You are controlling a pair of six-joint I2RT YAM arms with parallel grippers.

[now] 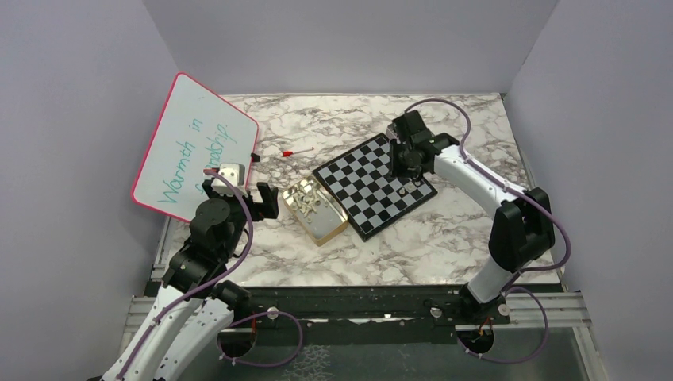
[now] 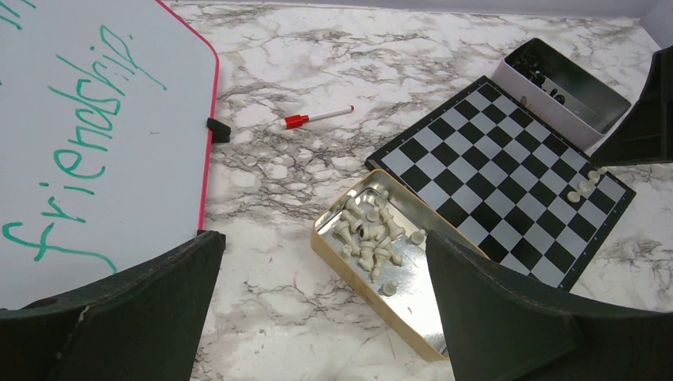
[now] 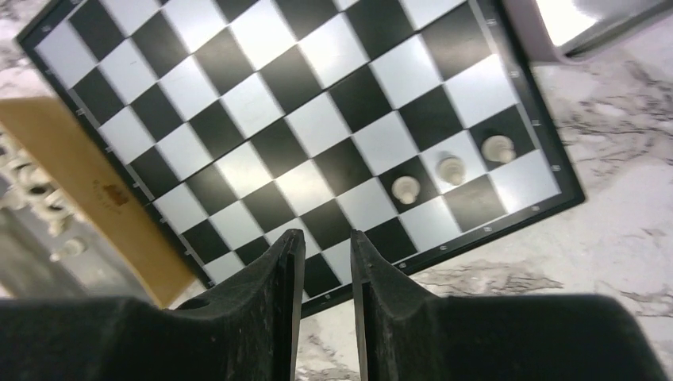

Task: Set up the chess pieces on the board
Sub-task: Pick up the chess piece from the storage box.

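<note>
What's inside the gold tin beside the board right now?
A loose heap of pale chess pieces lies in the gold tin. Its near corner is in plain view, with no pieces there.

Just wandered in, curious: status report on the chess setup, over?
Left gripper wide open, empty, near tin of loose pieces. Right gripper slightly open, empty, over chessboard. Three pale pieces on second row. Nothing in the way.

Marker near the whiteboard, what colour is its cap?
Red; the marker shows best in the left wrist view.
</note>
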